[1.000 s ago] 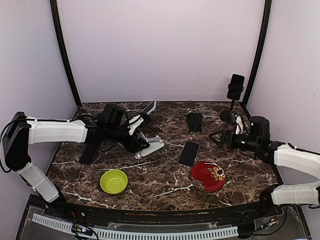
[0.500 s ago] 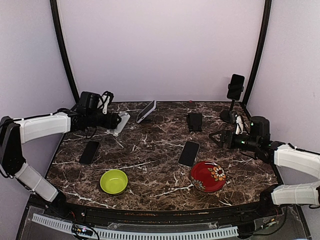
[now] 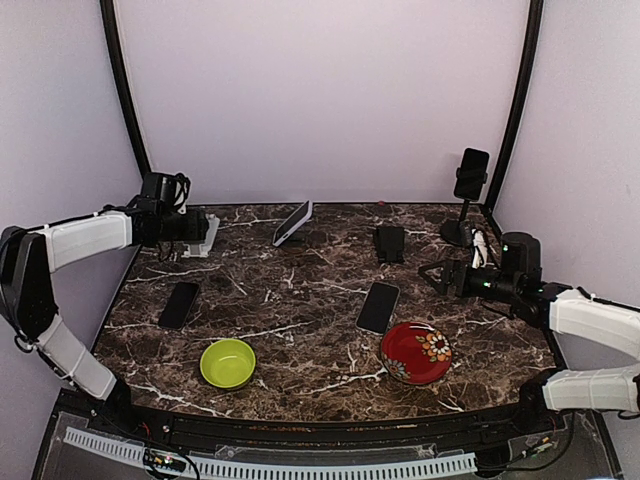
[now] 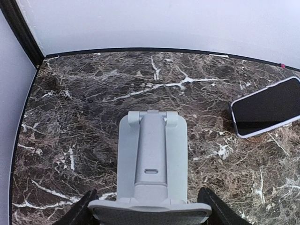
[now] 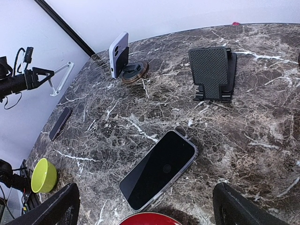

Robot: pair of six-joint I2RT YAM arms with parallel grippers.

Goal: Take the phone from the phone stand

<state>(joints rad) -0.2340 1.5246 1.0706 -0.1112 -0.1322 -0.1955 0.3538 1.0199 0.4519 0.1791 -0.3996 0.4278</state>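
My left gripper (image 3: 203, 233) is at the far left back corner, shut on an empty grey folding phone stand (image 4: 151, 159) and holding it above the marble table (image 3: 300, 330); its fingers (image 4: 79, 213) clamp the stand's upper plate. The stand also shows in the right wrist view (image 5: 61, 77). A dark phone (image 3: 180, 304) lies flat on the table at the left. A phone (image 3: 293, 222) leans on a round puck stand (image 5: 133, 71) at the back centre. Another phone (image 3: 471, 173) is clamped on a tall stand at the back right. My right gripper (image 3: 437, 275) is open and empty.
A phone in a clear case (image 5: 158, 169) lies flat mid-table. An empty black stand (image 3: 389, 243) sits behind it. A red flowered plate (image 3: 415, 353) and a green bowl (image 3: 227, 362) are near the front. Black frame posts stand at the back corners.
My left arm has carried the grey stand from the table's middle left back to the far left corner. The right arm has not moved.
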